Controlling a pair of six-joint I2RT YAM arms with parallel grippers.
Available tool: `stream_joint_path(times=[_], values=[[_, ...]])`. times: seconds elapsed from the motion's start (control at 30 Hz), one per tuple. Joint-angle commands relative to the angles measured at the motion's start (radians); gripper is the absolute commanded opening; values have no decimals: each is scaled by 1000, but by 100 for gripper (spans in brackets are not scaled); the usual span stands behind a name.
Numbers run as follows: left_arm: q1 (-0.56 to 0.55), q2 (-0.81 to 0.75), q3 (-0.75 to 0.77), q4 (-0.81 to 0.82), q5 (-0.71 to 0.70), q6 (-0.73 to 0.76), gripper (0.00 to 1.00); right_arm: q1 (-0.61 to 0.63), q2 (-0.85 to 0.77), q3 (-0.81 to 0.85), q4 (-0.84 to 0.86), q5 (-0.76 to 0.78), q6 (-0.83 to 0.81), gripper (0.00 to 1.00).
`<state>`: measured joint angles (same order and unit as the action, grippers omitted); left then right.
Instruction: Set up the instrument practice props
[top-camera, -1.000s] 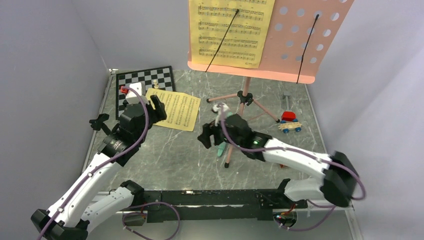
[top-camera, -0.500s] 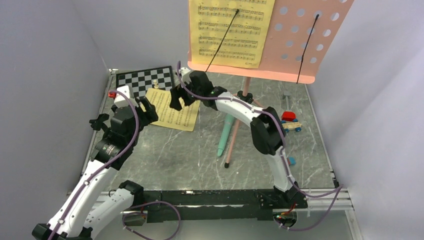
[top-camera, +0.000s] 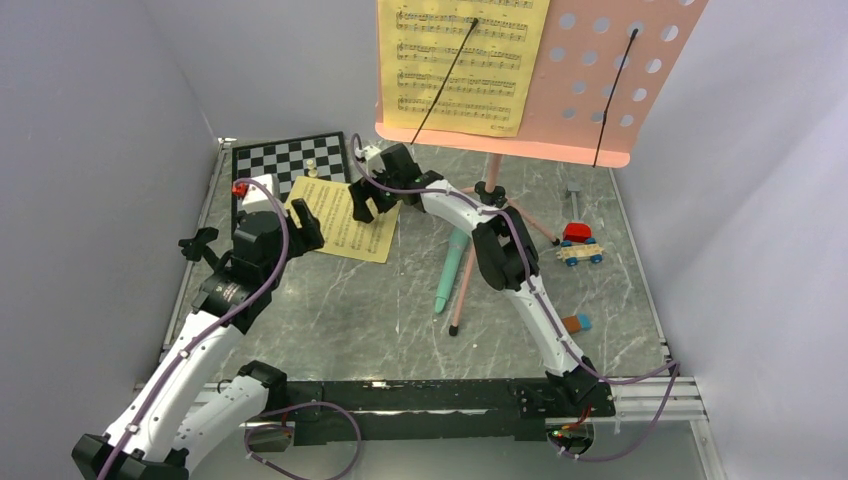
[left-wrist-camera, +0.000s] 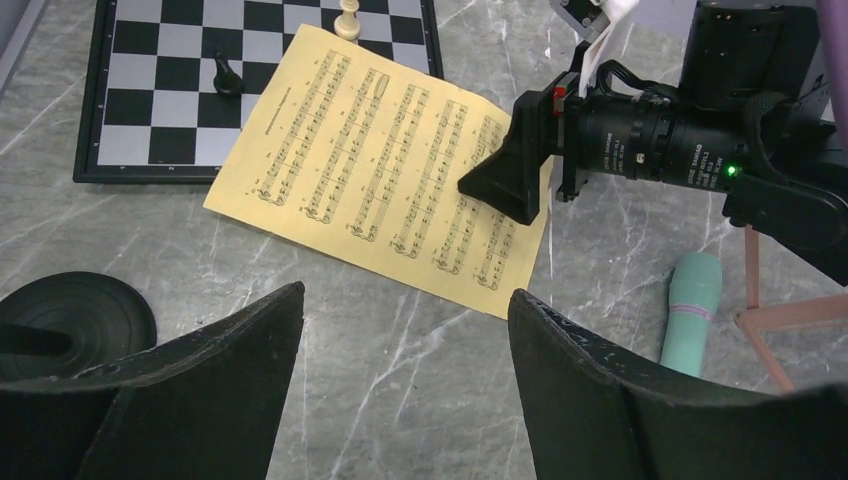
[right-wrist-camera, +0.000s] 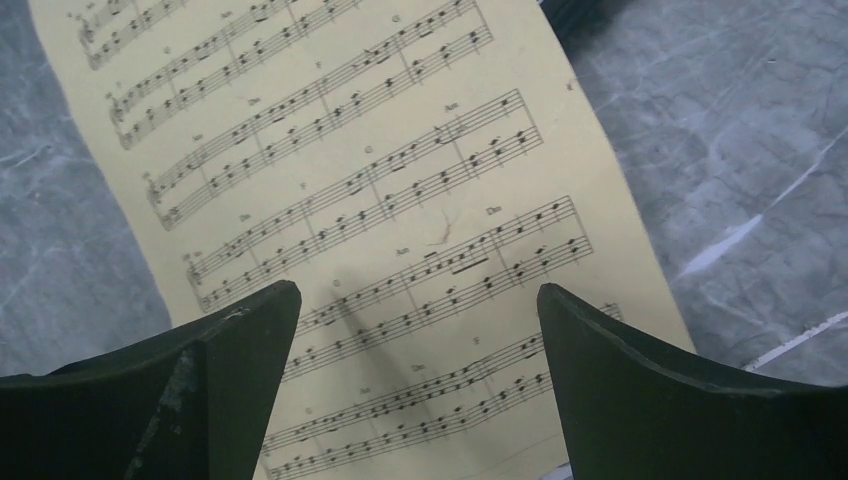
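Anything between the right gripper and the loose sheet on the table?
Nothing visible. The right gripper hangs open directly over the sheet, with only bare paper between its fingers. The sheet's far corner lies on the chessboard, and a white pawn stands beside that edge, away from the gripper.

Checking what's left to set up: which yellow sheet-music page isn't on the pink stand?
The yellow printed page lying flat on the table, corner overlapping the black-and-white chessboard; the other page sits on the pink perforated music stand.
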<state>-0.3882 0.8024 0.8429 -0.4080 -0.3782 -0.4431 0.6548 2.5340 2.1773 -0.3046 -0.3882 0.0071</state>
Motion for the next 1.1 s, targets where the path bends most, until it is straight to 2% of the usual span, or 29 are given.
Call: stream_joint_path(times=[0.0, 0.23, 0.43, 0.87, 1.07], values=[[10, 0, -7, 38, 31, -5, 79, -22, -1, 34, 120, -27, -9, 94], [16, 4, -14, 46, 45, -8, 79, -23, 1, -18, 264, 52, 21, 94], [18, 9, -21, 46, 56, -11, 79, -23, 110, 136, 219, 71, 54, 94], [22, 10, -36, 50, 72, -13, 79, -41, 150, 161, 282, 58, 89, 95], [23, 14, -33, 51, 79, -11, 79, -45, 128, 124, 273, -23, 80, 95]])
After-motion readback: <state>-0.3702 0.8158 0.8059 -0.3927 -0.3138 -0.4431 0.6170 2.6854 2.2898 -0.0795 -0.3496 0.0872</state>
